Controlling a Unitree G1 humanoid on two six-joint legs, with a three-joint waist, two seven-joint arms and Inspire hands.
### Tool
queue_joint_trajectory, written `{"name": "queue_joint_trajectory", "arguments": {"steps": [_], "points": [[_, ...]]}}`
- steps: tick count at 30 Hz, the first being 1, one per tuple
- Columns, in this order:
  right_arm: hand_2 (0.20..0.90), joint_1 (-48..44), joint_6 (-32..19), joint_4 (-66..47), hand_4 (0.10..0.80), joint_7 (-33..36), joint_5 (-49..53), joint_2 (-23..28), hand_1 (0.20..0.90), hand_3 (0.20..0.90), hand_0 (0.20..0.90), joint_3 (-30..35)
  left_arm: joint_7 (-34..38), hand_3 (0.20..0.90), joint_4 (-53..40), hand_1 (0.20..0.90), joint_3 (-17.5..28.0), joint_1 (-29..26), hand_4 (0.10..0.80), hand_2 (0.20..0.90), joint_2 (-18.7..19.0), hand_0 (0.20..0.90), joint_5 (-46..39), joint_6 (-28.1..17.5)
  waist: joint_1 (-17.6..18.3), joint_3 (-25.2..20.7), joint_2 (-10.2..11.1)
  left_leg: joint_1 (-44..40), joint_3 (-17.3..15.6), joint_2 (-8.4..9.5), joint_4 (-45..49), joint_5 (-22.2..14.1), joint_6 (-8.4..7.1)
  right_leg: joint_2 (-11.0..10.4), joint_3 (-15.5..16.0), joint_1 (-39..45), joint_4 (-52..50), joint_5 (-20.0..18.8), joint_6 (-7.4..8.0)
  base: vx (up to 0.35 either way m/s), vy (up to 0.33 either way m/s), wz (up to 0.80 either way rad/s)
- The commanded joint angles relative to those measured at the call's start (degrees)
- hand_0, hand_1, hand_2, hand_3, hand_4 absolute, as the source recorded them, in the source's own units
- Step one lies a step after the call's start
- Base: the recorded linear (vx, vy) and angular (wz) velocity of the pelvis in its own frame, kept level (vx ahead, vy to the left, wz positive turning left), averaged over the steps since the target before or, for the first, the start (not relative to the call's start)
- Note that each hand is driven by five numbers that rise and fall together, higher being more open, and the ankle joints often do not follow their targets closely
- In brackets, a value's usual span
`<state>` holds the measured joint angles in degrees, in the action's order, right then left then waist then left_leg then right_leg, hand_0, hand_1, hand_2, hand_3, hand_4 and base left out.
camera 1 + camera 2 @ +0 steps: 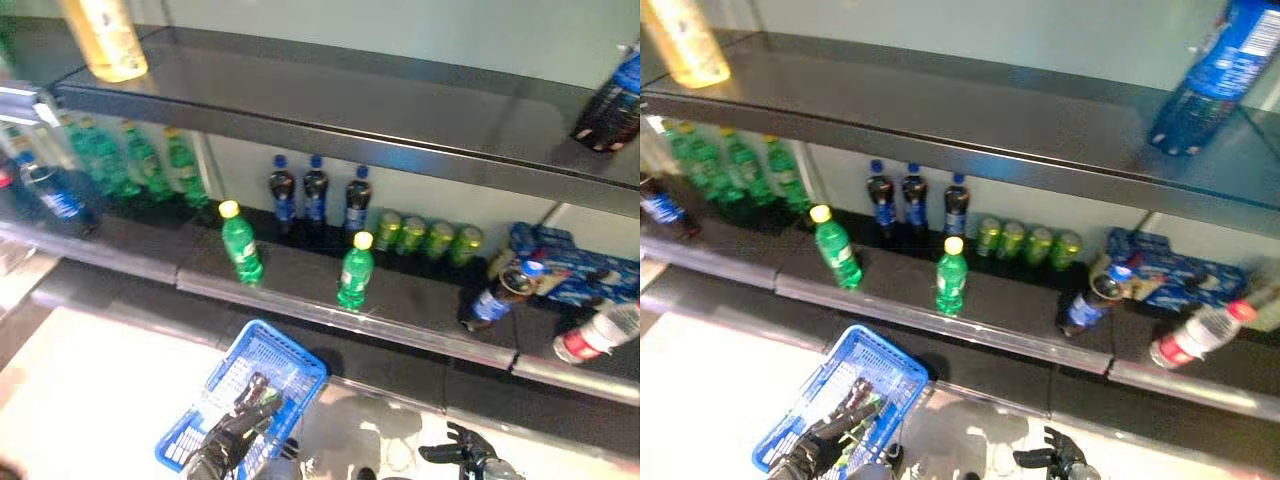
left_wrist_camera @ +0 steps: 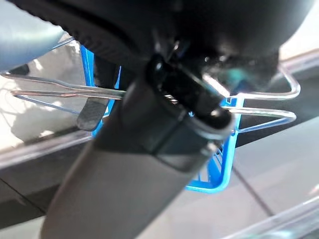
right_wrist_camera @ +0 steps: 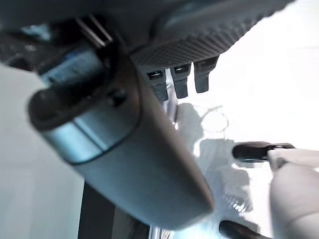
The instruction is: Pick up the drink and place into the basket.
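Down at the lower edge, the left hand (image 1: 240,425) is curled round the wire handle (image 2: 259,112) of the blue basket (image 1: 285,365); the wrist view shows the thin metal bars running under its dark bulk, though the fingers themselves are mostly buried behind it. The right hand (image 1: 470,455) only pokes into view at the bottom, fingers spread loose and holding nothing; much of it is cut off.

Up on the middle shelf (image 1: 420,300), two green bottles with yellow caps stand out front, one to the left (image 1: 241,243) and one nearer the middle (image 1: 355,271), both upright and apart from each other. Behind them, three dark cola bottles (image 1: 315,195) stand in a row against the back wall, and beside those four green cans (image 1: 425,238). Further right, a dark bottle with a blue label (image 1: 500,293) stands, and a clear bottle with a red label (image 1: 598,335) stands upright, partly cut by the frame. A blurred cluster of green bottles (image 1: 130,160) sits far left; their number cannot be counted. The basket's inside is hard to read.
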<state>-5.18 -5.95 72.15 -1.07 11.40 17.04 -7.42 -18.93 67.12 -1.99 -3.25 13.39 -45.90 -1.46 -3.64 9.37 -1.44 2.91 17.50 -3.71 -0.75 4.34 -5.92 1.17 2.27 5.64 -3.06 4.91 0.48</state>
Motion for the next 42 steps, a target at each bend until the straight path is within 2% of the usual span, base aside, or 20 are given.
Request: {"name": "queue_joint_trajectory", "arguments": {"steps": [1, 2, 4, 5, 7, 10, 13, 19, 26, 32, 36, 42], "points": [[0.9, 0.9, -0.6, -2.7, 0.8, 2.8, 2.6, 3.1, 0.9, 0.9, 0.9, 0.2, -3.7, 0.2, -6.5, 0.3, -1.1, -1.3, 0.1, 0.3, 2.0, 0.3, 0.9, 0.1, 0.4, 0.8, 1.8, -0.7, -12.2, 0.75, 4.5, -3.3, 2.15, -6.0, 1.9, -4.8, -2.6, -2.6, 4.05, -0.206, 0.018, 0.95], [0.9, 1.4, -0.6, -2.8, 0.8, 3.4, 2.8, 3.7, 0.9, 0.9, 0.9, 0.6, -3.4, 0.2, -6.9, 0.3, -1.4, -1.8, 0.1, 0.3, 1.8, 0.3, 1.4, 0.8, 1.0, 0.9, 1.8, -0.3, -13.6, -0.14, 5.4, -3.2, 1.56, -6.8, 2.9, -4.6, -2.6, -2.5, 3.89, -0.175, 0.076, 1.08], [0.9, 1.1, -0.4, -2.3, 0.8, 3.7, 2.7, 4.5, 0.9, 0.9, 0.9, 1.1, -3.3, 0.2, -6.8, 0.3, -1.7, -2.1, 0.1, 0.3, 1.2, 0.3, 1.7, 0.4, 1.9, 0.7, 2.1, 0.0, -14.6, 0.13, 9.0, -4.9, 1.2, -8.5, 3.7, -5.2, -2.7, -2.8, 4.05, -0.189, 0.113, 0.98], [0.9, 1.0, -0.4, -2.1, 0.8, 3.7, 2.7, 4.6, 0.9, 0.9, 0.9, 1.3, -3.3, 0.2, -6.8, 0.3, -1.8, -2.2, 0.1, 0.3, 1.1, 0.3, 1.6, 0.3, 2.0, 0.7, 2.1, 0.1, -14.8, 0.03, 9.2, -5.0, 1.07, -8.6, 3.8, -5.3, -2.8, -2.7, 4.05, -0.153, 0.149, 0.52], [0.9, 0.9, -0.8, -0.9, 0.8, 3.3, 2.2, 5.1, 0.9, 0.9, 0.9, 1.7, -2.9, 0.2, -7.0, 0.3, -2.1, -2.6, 0.1, 0.3, 0.5, 0.3, 1.1, 0.2, 2.6, 1.0, 1.2, -0.1, -17.2, -1.12, 6.5, -3.4, 0.31, -9.0, 4.7, -5.0, -3.2, -2.3, 4.47, -0.05, 0.181, 0.56], [0.9, 2.1, -1.3, 0.4, 0.8, 2.5, 2.1, 5.0, 0.9, 0.9, 0.9, 2.9, -2.7, 0.2, -7.0, 0.3, -2.2, -2.8, 0.1, 0.3, 1.1, 0.3, 1.1, 1.2, 2.9, 0.0, 0.4, -3.0, -18.0, -0.59, 0.9, -3.0, 0.95, -9.9, 5.9, -3.7, -2.1, -2.5, 5.86, 0.005, 0.156, 0.6], [0.9, 2.4, -2.9, 1.2, 0.8, 0.8, 0.7, 4.2, 0.9, 0.9, 0.9, 2.9, -3.5, 0.2, -5.1, 0.3, -2.0, -3.0, 0.1, 0.3, 1.6, 0.3, 1.0, 0.1, 3.1, -0.9, 0.4, -4.6, -18.3, -0.12, -0.9, -3.4, 1.5, -9.9, 5.6, -2.9, -1.2, -2.7, 6.18, -0.006, 0.102, 0.14], [0.9, 3.1, -2.4, -1.1, 0.8, 0.8, 0.5, 2.4, 0.9, 0.9, 0.9, 1.4, -4.4, 0.2, -4.1, 0.3, -0.1, -1.8, 0.1, 0.3, 2.6, 0.3, 1.8, -0.1, 3.1, -2.0, 1.4, -6.9, -19.4, 0.86, -2.2, -4.5, 2.43, -9.7, 4.3, -1.2, 2.1, -4.3, 7.25, 0.017, 0.06, -0.2], [0.9, 2.9, -2.0, -1.4, 0.8, 0.9, 0.4, 1.8, 0.9, 0.9, 0.9, 1.0, -3.9, 0.2, -4.5, 0.3, 0.0, -2.6, 0.1, 0.3, 2.7, 0.3, 1.6, -0.8, 3.3, -1.5, 2.5, -7.0, -20.9, 0.83, -1.5, -5.4, 3.11, -9.7, 2.3, -1.9, 3.0, -5.7, 7.68, -0.066, 0.044, -0.16], [0.9, 2.7, -1.4, -0.7, 0.8, 0.7, 0.7, 2.0, 0.9, 0.9, 0.9, 1.2, -2.7, 0.2, -4.1, 0.3, 0.5, -3.8, 0.1, 0.3, 3.8, 0.3, 1.1, -0.5, 3.7, -1.8, 3.6, -8.5, -22.6, 0.57, -3.7, -5.2, 3.54, -10.0, 1.6, -2.1, 4.6, -7.4, 9.07, -0.059, 0.009, -0.19], [0.9, 2.7, -1.5, 0.1, 0.8, 0.6, 0.0, 1.9, 0.9, 0.9, 0.9, 1.5, -2.5, 0.2, -2.0, 0.3, 1.1, -3.4, 0.1, 0.3, 4.0, 0.3, 1.0, -1.1, 4.1, -2.5, 3.6, -9.4, -24.0, -0.17, -4.1, -5.2, 3.35, -9.5, 1.5, -1.7, 5.0, -7.4, 8.83, -0.024, -0.036, -0.17], [0.9, 2.3, -1.3, 0.4, 0.8, 0.9, 0.6, 2.1, 0.9, 0.9, 0.9, 1.6, -2.3, 0.2, -1.2, 0.3, 1.4, -3.1, 0.1, 0.3, 3.8, 0.3, 1.4, -0.8, 3.8, -2.9, 3.3, -10.0, -23.2, -0.39, -4.2, -5.0, 3.04, -8.9, 2.5, 0.0, 5.3, -6.7, 8.12, 0.006, -0.005, 0.0]]}}
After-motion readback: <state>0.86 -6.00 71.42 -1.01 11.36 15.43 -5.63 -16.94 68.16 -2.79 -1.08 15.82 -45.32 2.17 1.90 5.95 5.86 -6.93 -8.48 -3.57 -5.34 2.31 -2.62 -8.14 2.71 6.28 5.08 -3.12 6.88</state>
